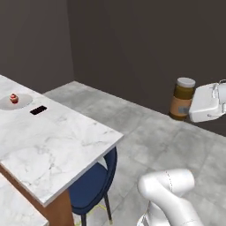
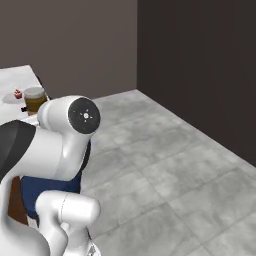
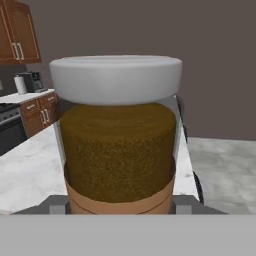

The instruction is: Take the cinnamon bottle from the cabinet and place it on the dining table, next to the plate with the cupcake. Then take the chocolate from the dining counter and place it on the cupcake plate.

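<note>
The cinnamon bottle (image 1: 182, 98), a clear jar of brown powder with a pale grey lid and a tan label band round its lower part, hangs upright in the air above the grey tiled floor (image 1: 154, 137), well apart from the counter (image 1: 57, 145). The hand (image 1: 190, 108) is clamped on its lower half from the right side in the left base view; in the hand view the bottle (image 3: 117, 140) stands close before the camera, though the fingertips themselves are hard to make out there. In the right base view the bottle (image 2: 35, 99) peeks over the arm's white shoulder.

On the far end of the marble counter lies a round grey plate (image 1: 23, 102) with a small red-topped cupcake (image 1: 14, 98) on it. Just beside the plate, toward the near side, lies the dark chocolate bar (image 1: 38, 110), flat on the marble. A blue chair (image 1: 92, 181) is tucked under the counter's near corner.
</note>
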